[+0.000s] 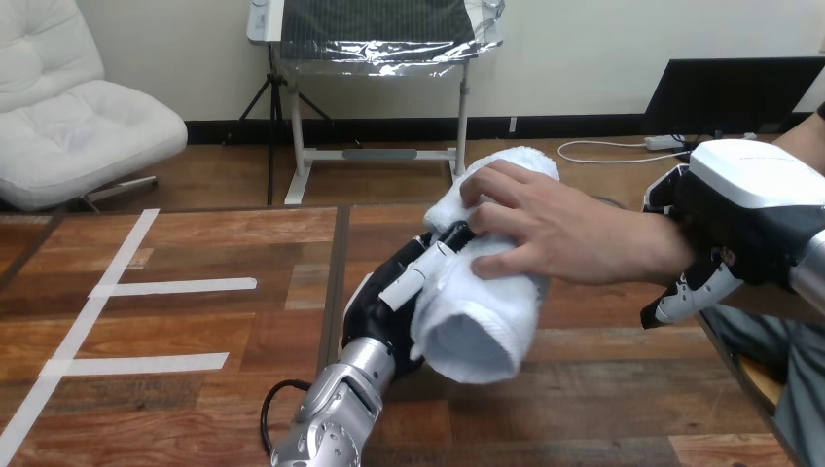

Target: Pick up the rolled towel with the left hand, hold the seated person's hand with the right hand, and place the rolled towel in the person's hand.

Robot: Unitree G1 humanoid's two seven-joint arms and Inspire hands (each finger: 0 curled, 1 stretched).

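Left hand (377, 313) clasps fluffy white rolled towel (479, 333).

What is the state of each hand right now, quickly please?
Left hand: shut on the towel; the person's hand lies on it too.
Right hand: fingers loosely curled, holding nothing.

Wooden table (603, 389), brown plank top; white tape strips (180, 286) at left.
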